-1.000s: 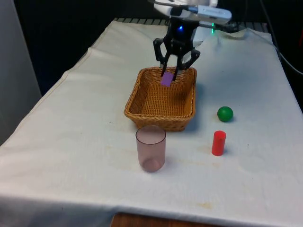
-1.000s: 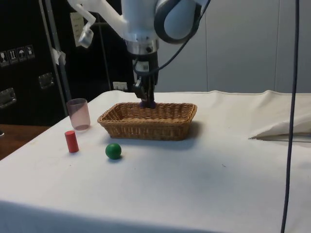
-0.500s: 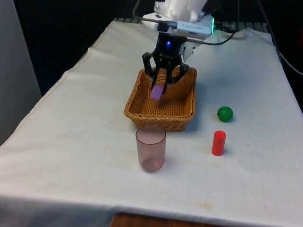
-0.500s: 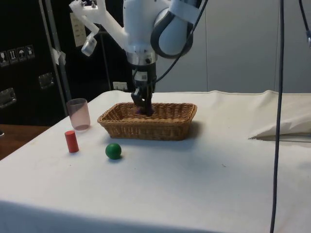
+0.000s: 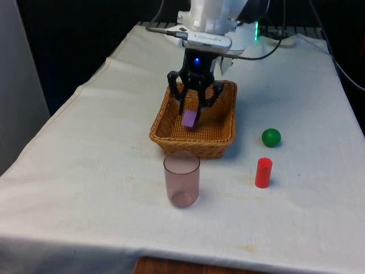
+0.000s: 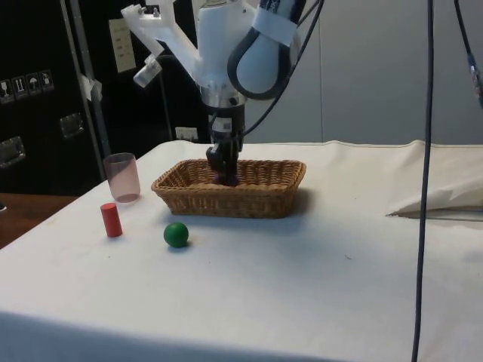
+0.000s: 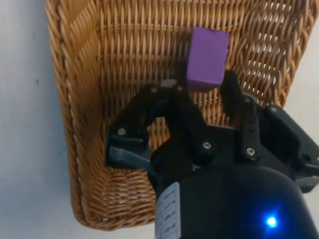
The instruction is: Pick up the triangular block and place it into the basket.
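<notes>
Seen in the front view: gripper (image 5: 194, 108) low over the wicker basket (image 5: 165, 132), inside the rim, with a purple block (image 5: 190, 119) at the tips. Jaws clenched on the purple block, as shown in the wrist view, where the block (image 7: 206, 59) stood out between the two black fingers (image 7: 175, 97) above the woven floor of the basket (image 7: 79, 124). Could not tell whether the block touched the basket floor or hung just above it. In the side view, gripper (image 6: 224, 170) reached down past the near wall of the basket (image 6: 226, 200), the block mostly hidden behind that wall. Basket placed on the white cloth, about the middle. Pinkish see-through cup (image 5: 182, 179) upright just in front of the basket, nearer to the camera, apart from it. Green ball (image 5: 271, 137) on the cloth to the front view's right of the basket, and a red cylinder (image 5: 263, 172) upright near the ball, a little closer to the camera; both apart from the basket and from each other. Same three things found in the side view: cup (image 6: 122, 177), red cylinder (image 6: 111, 219), green ball (image 6: 176, 234).
</notes>
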### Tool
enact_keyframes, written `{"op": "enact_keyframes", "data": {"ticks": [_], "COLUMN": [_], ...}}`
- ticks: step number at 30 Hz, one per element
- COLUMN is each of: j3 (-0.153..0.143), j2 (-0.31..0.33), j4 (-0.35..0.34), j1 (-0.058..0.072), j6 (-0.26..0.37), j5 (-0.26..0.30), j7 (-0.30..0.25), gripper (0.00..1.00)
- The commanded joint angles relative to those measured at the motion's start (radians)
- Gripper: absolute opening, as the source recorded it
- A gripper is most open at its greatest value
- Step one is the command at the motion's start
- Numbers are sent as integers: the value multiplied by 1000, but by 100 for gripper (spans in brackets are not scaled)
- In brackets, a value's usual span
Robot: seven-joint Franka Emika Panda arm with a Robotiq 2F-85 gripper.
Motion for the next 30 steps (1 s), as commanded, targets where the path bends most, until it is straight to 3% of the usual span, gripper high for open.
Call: {"op": "enact_keyframes", "data": {"ticks": [1,2,3,4,12,13,14,15,21,30], "j3": [29,29,0,29,28,3,28,29,3,-4], "j2": [-4,-3,2,-3,0,3,0,0,-40,-103], "j4": [-8,-8,0,-8,-7,-1,-7,-7,4,13], "j1": [-21,-21,0,-20,-18,0,-18,-18,8,18], "j6": [15,16,3,17,19,6,19,19,-28,-94], "j5": [36,44,18,51,83,60,84,84,61,50], "j7": [-32,-40,-17,-46,-76,-56,-76,-76,-53,-45], "gripper": [47,51,56,56,98,100,100,100,100,100]}}
